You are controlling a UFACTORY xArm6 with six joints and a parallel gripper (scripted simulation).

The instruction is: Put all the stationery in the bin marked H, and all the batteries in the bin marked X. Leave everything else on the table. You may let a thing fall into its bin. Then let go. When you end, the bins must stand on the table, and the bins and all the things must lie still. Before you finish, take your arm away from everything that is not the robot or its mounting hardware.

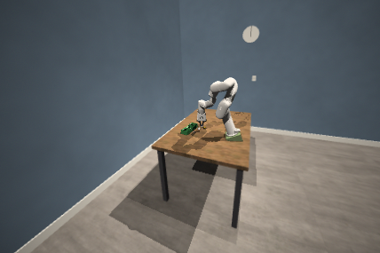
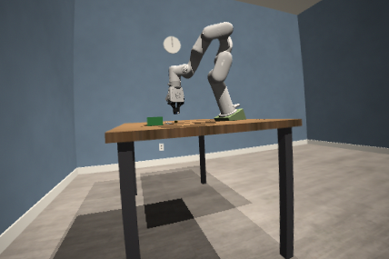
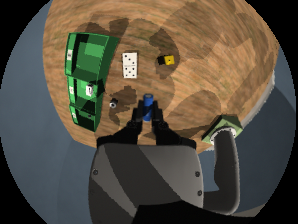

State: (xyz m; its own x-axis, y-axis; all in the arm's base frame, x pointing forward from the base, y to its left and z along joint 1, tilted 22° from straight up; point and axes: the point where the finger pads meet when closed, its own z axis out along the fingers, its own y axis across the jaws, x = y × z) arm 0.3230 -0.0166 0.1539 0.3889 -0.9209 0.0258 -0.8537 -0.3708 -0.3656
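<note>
My gripper [image 1: 201,126] [image 2: 176,112] [image 3: 147,107] is shut on a blue cylinder [image 3: 148,100], which looks like a battery, and holds it above the table. Three joined green bins [image 1: 188,129] [image 2: 154,121] [image 3: 110,52] stand left of the gripper in the wrist view. Each bin has a small white label whose letter I cannot read. A small white and dark thing [image 3: 89,90] shows at the middle bin. A small dark thing [image 3: 90,116] shows in the nearest bin. A short grey and black round thing [image 3: 113,103] lies on the table between bins and gripper.
A white domino [image 3: 130,65] lies on the table beyond the gripper, right of the largest bin. A yellow die [image 3: 169,60] lies farther right, with a dark patch beside it. The arm's green base [image 1: 233,137] [image 2: 237,114] [image 3: 231,122] stands at the right.
</note>
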